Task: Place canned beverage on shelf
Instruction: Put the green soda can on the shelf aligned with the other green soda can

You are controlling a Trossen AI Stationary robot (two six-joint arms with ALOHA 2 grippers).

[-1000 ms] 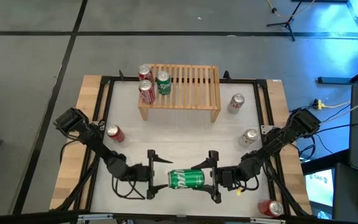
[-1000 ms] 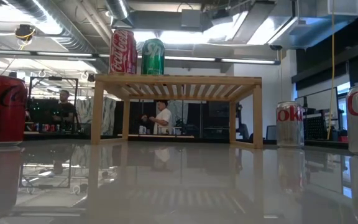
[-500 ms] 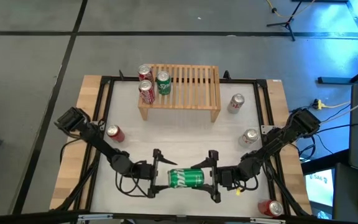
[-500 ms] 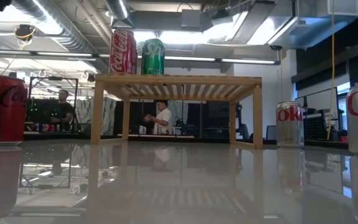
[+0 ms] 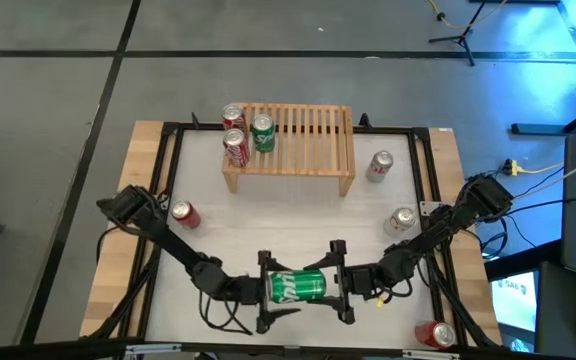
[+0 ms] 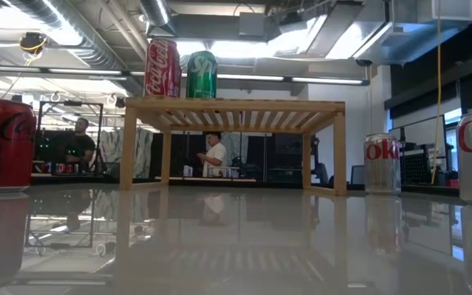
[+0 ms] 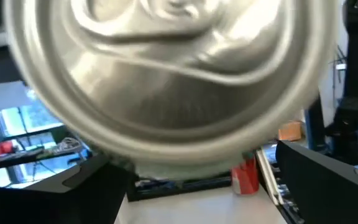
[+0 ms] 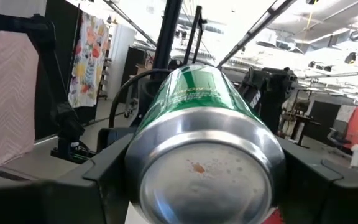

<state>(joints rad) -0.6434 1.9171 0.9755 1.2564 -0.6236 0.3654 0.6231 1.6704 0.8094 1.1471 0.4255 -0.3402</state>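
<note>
Green can (image 5: 298,286) sideways btwn both end effectors, right (image 5: 340,283) gripping, left (image 5: 268,291) wide, glossy white table (image 5: 288,220), 2 people behind.

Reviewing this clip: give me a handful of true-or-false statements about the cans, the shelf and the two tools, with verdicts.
1. A green can lies on its side between the left tool and the right tool. True.
2. The shelf carries no cans. False: a red can and an upright green can stand on it.
3. Two silver cans stand right of the shelf. True.
4. The left arm waits far from the lying can. False: its tool is at the can's end.
</note>
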